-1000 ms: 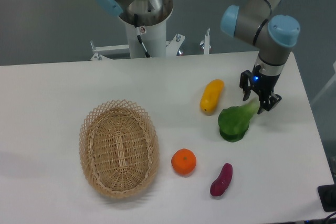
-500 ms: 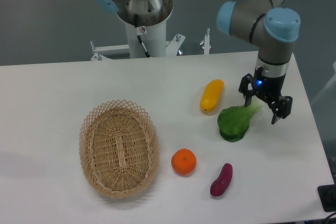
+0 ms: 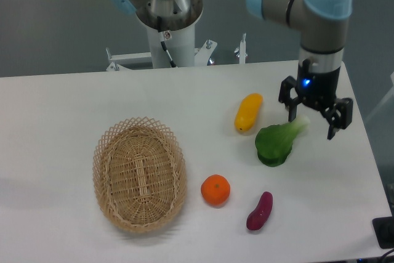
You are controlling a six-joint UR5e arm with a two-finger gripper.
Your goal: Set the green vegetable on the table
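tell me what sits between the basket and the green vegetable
Nothing sits squarely between the basket and the green vegetable; the camera view shows bare table there. The orange lies just below that line.

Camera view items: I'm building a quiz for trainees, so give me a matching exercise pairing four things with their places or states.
1. green vegetable
2. gripper
3. orange
4. wicker basket

a. empty, left part of the table
b. open
c. below the gripper, lying on the table
d. between basket and purple sweet potato

Pairs: 1-c, 2-b, 3-d, 4-a
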